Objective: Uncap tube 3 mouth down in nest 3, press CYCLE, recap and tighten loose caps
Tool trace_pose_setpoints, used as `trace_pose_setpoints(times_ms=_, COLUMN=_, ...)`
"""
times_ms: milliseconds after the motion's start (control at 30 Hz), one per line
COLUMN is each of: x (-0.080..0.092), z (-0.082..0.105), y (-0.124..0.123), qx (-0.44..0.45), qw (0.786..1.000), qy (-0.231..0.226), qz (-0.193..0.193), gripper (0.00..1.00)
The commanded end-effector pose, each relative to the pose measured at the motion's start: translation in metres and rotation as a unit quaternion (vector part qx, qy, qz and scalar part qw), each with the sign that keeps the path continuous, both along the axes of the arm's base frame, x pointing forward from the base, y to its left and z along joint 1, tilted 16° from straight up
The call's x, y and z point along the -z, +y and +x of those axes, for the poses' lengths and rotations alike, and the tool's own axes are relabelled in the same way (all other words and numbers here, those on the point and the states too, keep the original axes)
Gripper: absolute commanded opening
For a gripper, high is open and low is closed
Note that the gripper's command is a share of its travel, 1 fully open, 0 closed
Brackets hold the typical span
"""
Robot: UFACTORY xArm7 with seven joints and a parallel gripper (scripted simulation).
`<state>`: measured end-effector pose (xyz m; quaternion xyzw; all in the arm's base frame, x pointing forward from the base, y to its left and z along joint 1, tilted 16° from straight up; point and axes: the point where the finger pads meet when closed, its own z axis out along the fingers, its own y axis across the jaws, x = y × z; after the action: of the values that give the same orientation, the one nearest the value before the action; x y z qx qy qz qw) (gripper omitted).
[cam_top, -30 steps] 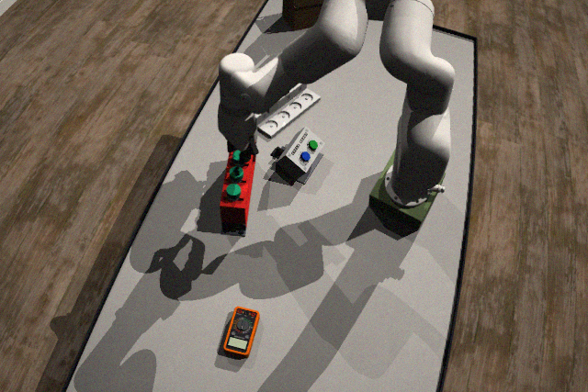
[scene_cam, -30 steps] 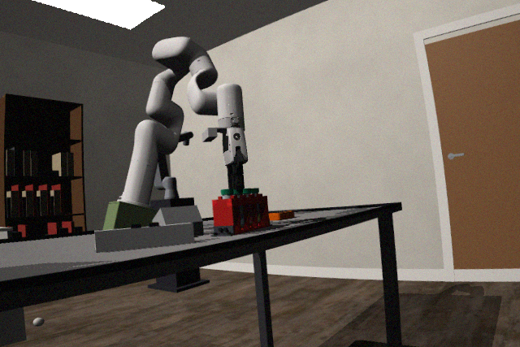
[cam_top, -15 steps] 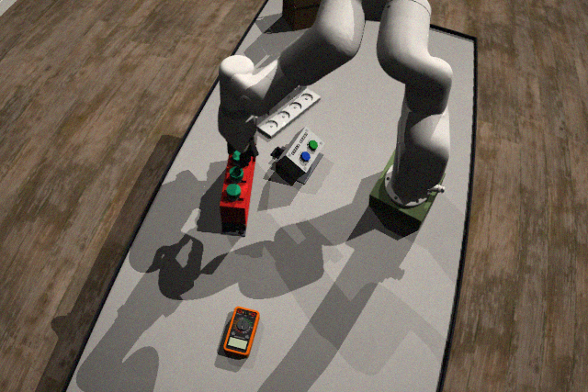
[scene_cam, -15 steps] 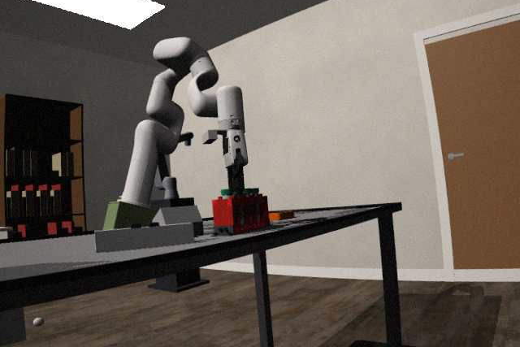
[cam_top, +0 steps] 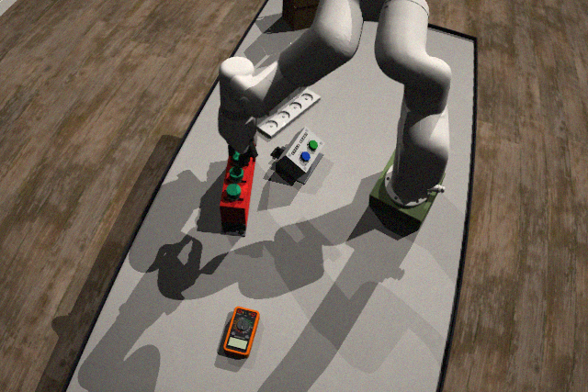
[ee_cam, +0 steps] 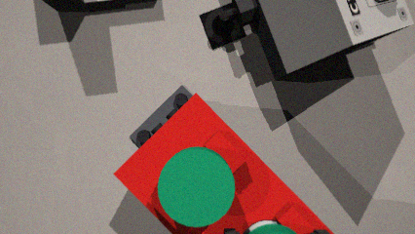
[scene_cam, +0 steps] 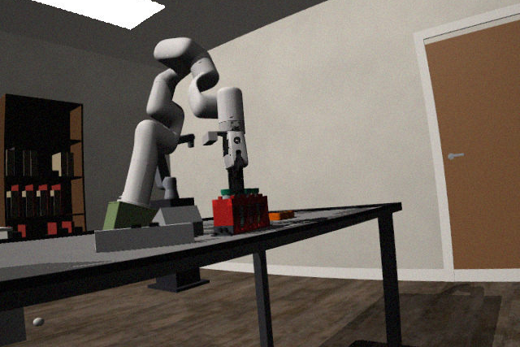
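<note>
The gripper [scene_cam: 236, 185] is closed partway on a green cap [ee_cam: 267, 228] of the red decapping station [cam_top: 233, 214]. Key-housing [cam_top: 290, 165] lettering cannot be read.

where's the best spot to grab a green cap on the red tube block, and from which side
Grip the cap by its round side wall, coming straight down from above with a finger on each opposite side. It stands upright on the red station with its flat top facing up, and neighbouring caps sit close along the row, so squeezing across the row looks safest. The gripper already hangs vertically over the caps.
</note>
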<state>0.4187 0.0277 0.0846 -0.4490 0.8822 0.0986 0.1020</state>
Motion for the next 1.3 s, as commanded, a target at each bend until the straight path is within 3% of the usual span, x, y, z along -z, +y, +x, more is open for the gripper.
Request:
trace_pose_setpoints(times_ms=0, x=-0.0013, z=0.0015, y=-0.0005, qx=0.001, qw=1.000, qy=-0.002, qz=0.000, gripper=0.00)
trace_pose_setpoints(times_ms=300, x=-0.0013, z=0.0015, y=-0.0005, qx=0.001, qw=1.000, qy=-0.002, qz=0.000, gripper=0.00)
trace_pose_setpoints(times_ms=500, x=-0.0014, z=0.0014, y=-0.0006, qx=-0.143, qw=0.989, qy=-0.042, qz=-0.014, gripper=0.00)
trace_pose_setpoints(times_ms=633, x=-0.0015, z=0.0014, y=-0.0006, qx=-0.190, qw=0.980, qy=-0.055, qz=-0.019, gripper=0.00)
trace_pose_setpoints(times_ms=833, x=-0.0017, z=0.0014, y=-0.0006, qx=-0.328, qw=0.939, qy=-0.093, qz=-0.032, gripper=0.00)
trace_pose_setpoints(times_ms=1067, x=-0.0019, z=0.0014, y=-0.0007, qx=-0.480, qw=0.865, qy=-0.135, qz=-0.047, gripper=0.00)
trace_pose_setpoints(times_ms=1133, x=-0.0019, z=0.0014, y=-0.0007, qx=-0.480, qw=0.865, qy=-0.135, qz=-0.047, gripper=0.00)
trace_pose_setpoints(times_ms=1267, x=-0.0020, z=0.0014, y=-0.0007, qx=-0.561, qw=0.811, qy=-0.157, qz=-0.055, gripper=0.00)
